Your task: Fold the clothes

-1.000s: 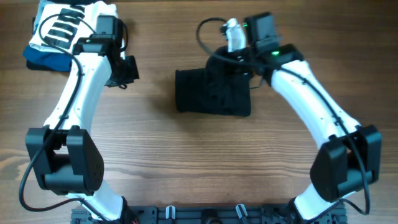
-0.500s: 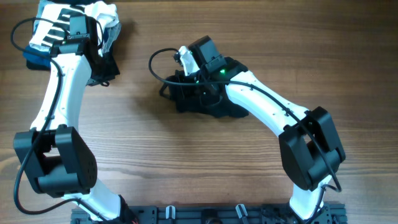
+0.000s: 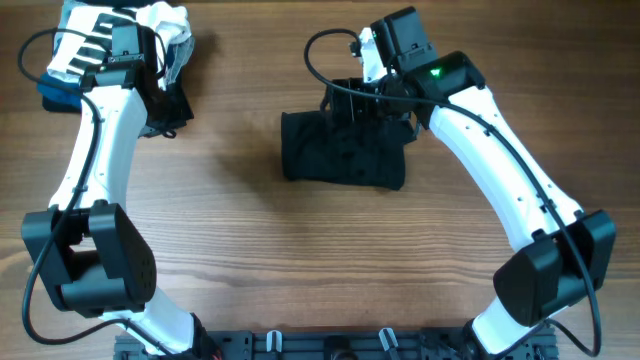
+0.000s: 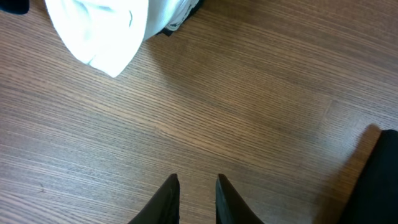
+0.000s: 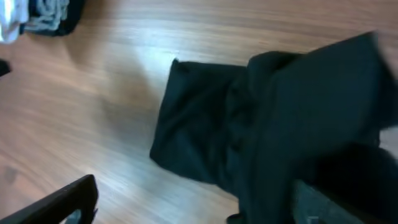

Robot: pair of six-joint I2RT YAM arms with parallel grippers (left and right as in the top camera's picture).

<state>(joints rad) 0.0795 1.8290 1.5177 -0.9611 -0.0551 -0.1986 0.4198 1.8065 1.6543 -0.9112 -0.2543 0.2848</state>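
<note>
The clothes are a black garment folded into a compact rectangle at the middle of the table, and they fill the right half of the right wrist view. My right gripper hovers over the bundle's far edge. Its jaws are spread wide and grip nothing, with the fabric lying loose beneath them. Far to the left, my left gripper is beside the folded pile. Its fingers stand a narrow gap apart over bare wood and hold nothing.
A folded pile of white black-striped and blue cloth lies in the far left corner; its white edge shows in the left wrist view. Wooden tabletop lies in front of the garment, and the arm bases stand at the near edge.
My right gripper went from shut to wide open. The arm swung left over the garment, then came back to its far right edge. My left arm shifted left toward the pile.
</note>
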